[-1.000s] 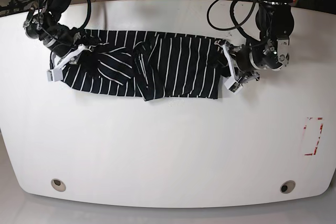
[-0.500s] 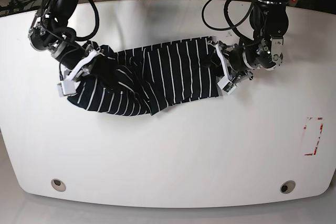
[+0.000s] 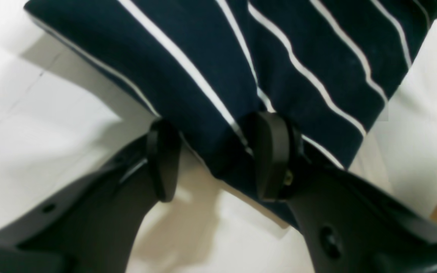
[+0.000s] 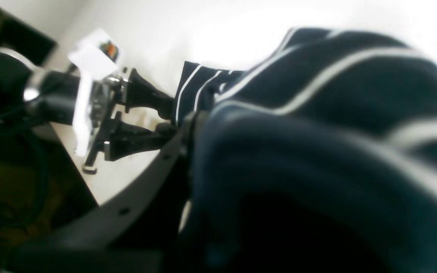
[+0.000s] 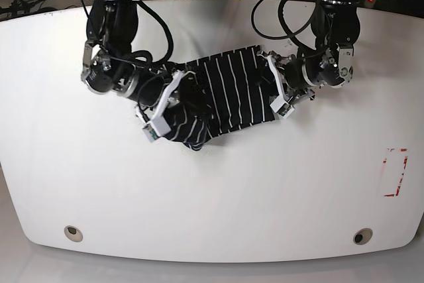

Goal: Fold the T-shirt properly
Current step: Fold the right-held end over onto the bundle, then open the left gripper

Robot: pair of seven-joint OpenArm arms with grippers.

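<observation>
Sagging between both arms, shirt (image 5: 225, 94) looks soft, light; best held at hems. Left gripper (image 3: 218, 155) pinches its edge; right gripper's (image 5: 165, 107) fingers hidden, can't tell.

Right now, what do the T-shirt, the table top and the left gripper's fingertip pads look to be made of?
T-shirt: soft knit cloth, matte dark navy with thin white stripes; it bunches and drapes.
Table: hard, smooth white board, probably laminate, faintly glossy, showing soft shadows.
Left gripper pads: black moulded plastic or rubber, slightly shiny; which one is unclear.
</observation>
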